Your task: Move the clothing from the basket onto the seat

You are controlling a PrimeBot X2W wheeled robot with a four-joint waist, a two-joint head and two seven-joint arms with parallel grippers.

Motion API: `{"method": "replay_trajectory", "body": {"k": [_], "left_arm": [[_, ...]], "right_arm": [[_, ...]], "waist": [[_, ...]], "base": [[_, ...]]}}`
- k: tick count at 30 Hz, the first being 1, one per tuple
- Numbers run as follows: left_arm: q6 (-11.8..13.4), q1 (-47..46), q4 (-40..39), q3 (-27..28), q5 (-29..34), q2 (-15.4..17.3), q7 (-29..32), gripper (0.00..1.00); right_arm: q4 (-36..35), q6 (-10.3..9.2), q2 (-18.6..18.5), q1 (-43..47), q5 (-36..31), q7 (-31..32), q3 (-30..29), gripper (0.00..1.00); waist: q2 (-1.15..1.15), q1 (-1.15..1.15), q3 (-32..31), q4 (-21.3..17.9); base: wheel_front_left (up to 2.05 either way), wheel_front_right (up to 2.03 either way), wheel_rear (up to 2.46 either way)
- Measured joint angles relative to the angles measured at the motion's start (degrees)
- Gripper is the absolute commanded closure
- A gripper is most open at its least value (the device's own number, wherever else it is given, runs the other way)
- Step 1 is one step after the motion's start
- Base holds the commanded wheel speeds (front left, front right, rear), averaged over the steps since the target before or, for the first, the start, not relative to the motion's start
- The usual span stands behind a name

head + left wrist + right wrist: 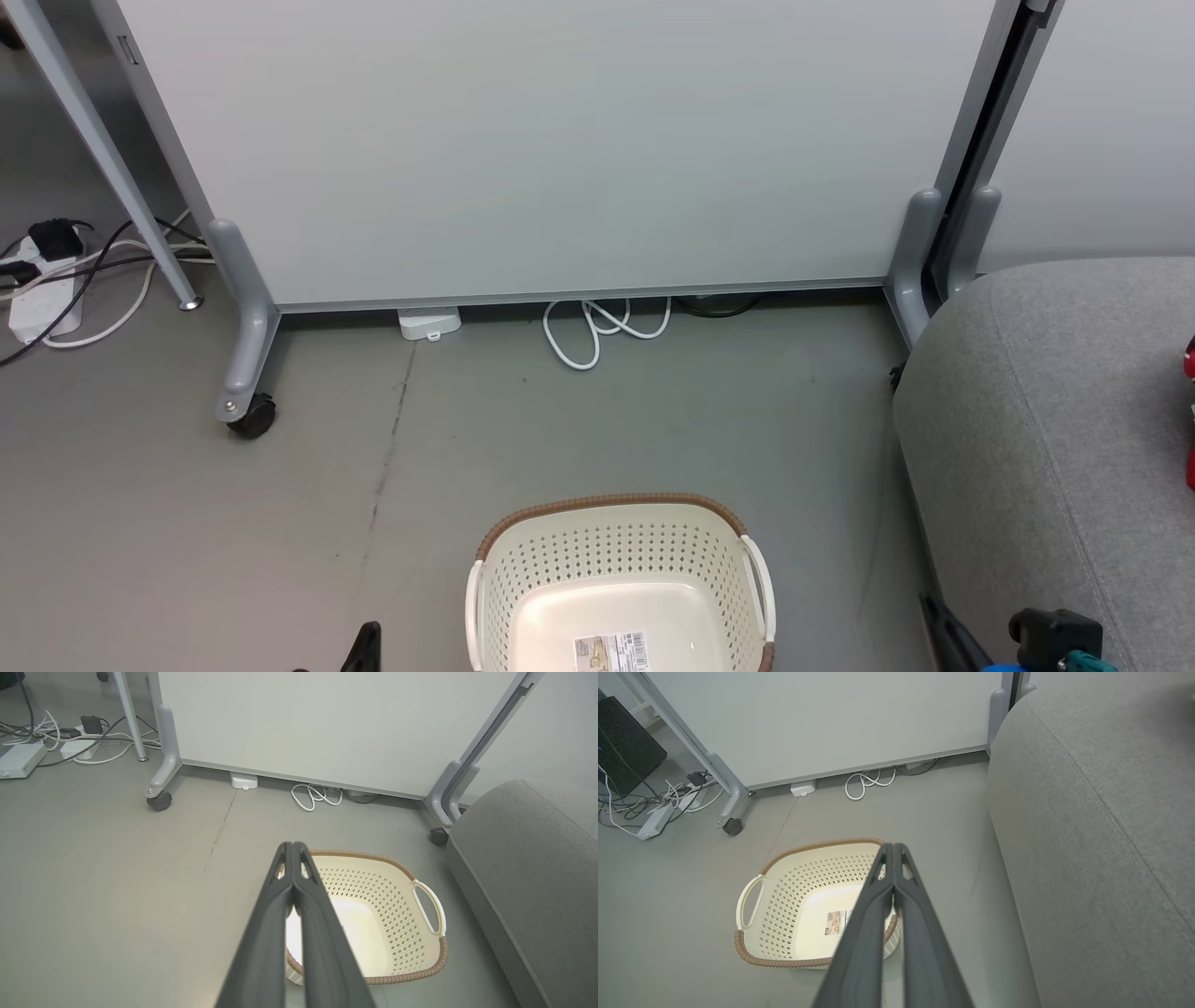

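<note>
On the grey floor [140,485] in front of me stands one basket [616,551], cream and perforated, with a brown rim and two white side handles [761,579]; one barcode label [611,651] lies on its pale bottom. To my right, just beside the basket but not touching it, is the one grey seat [1046,420], and at the far right edge of my head view two small red patches of the clothing [1190,359] lie on its top; I cannot tell from these slivers whether they belong to one garment or two. My left gripper [293,848] is closed, its two dark fingers pressed together with nothing between them, hanging to the left of the basket. My right gripper [893,848] is closed in the same way and holds nothing, to the right of the basket next to the seat. Behind the basket stands one pale panel [560,140] on casters, with one coiled white cable [602,327] and one small white box [429,323] at its foot.
</note>
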Motion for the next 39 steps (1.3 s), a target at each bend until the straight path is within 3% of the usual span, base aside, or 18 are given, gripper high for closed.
{"method": "replay_trajectory", "body": {"k": [39], "left_arm": [[0.01, -2.57, -6.24, 5.19, -32.05, -0.63, 9.09, 1.00]], "right_arm": [[-3.45, 0.00, 0.09, -2.07, 34.01, 5.13, -1.69, 1.00]], "waist": [[0.00, 0.00, 0.60, -1.83]], "base": [[0.00, 0.00, 0.00]]}}
